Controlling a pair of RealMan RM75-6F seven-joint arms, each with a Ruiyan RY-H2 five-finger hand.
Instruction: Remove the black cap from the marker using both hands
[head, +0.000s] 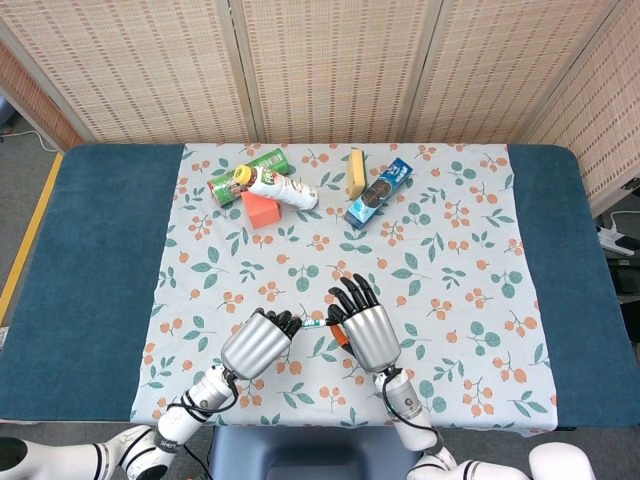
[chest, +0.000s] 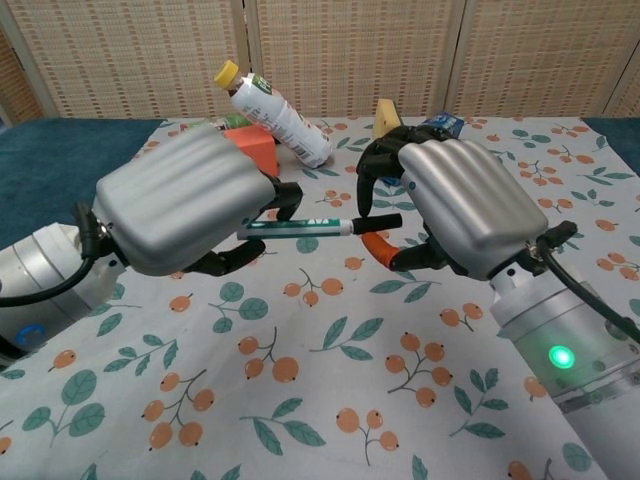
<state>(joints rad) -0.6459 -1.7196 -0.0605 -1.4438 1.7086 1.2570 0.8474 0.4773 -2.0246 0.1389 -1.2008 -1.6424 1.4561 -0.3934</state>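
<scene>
A white marker (chest: 300, 226) with green print lies level in the air between my two hands; in the head view the marker (head: 312, 323) is a short strip between them. My left hand (chest: 180, 210) (head: 258, 342) grips its barrel, with fingers wrapped around it. The black cap (chest: 378, 222) sits on the marker's right end. My right hand (chest: 465, 205) (head: 368, 333) pinches the cap, dark fingers curled over its top and the orange-tipped thumb just under it. Whether the thumb touches the cap is hard to tell.
At the back of the floral cloth (head: 450, 250) lie a white bottle (head: 280, 187) (chest: 275, 112), an orange block (head: 260, 210), a green can (head: 250, 172), a yellow bar (head: 355, 172) and a blue biscuit pack (head: 380, 193). Teal table (head: 100, 250) borders both sides.
</scene>
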